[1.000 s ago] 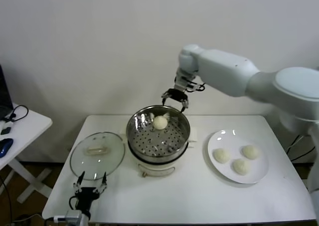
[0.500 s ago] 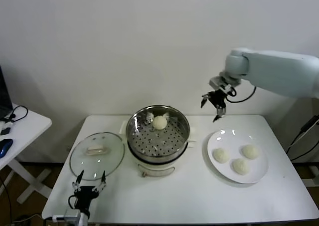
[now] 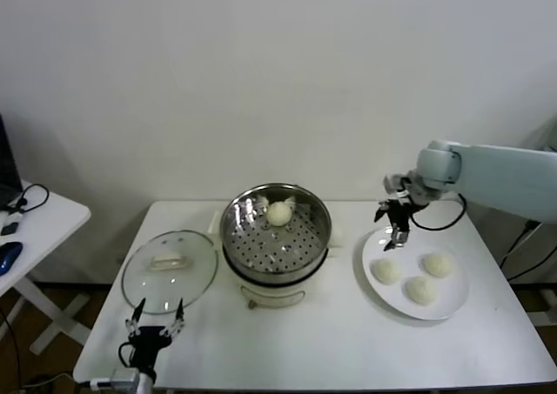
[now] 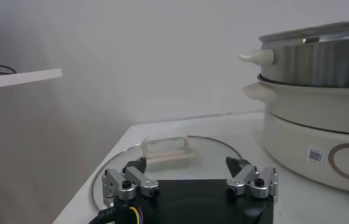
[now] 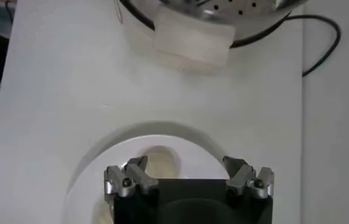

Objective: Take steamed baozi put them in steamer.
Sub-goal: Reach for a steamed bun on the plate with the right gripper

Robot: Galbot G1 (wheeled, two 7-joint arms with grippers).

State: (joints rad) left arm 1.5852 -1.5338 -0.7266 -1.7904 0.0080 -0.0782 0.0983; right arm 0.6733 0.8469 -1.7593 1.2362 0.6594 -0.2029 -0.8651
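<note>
The steel steamer [image 3: 276, 242] stands mid-table on its white base, with one cream-white baozi [image 3: 278, 213] on the perforated tray at the back. Three more baozi [image 3: 385, 271] [image 3: 437, 264] [image 3: 421, 290] lie on a white plate [image 3: 452, 310] to the right. My right gripper [image 3: 393, 227] is open and empty, well above the plate's far left rim. In the right wrist view it [image 5: 186, 170] hovers over the plate [image 5: 205, 146], one baozi [image 5: 160, 164] partly showing near one finger, the steamer [image 5: 211, 18] beyond. My left gripper [image 3: 155, 320] is open and empty, parked low at the table's front left.
The round glass lid [image 3: 169, 270] with a cream handle lies flat left of the steamer; it also shows in the left wrist view [image 4: 168, 155] beside the steamer's white base [image 4: 320, 146]. A small white side table [image 3: 35, 220] stands at the far left. A black cable [image 5: 320, 42] runs behind the steamer.
My right gripper, open and empty throughout, has swung from above the steamer's back rim to the right and down, ending over the plate's far left rim. The left arm has not moved.
</note>
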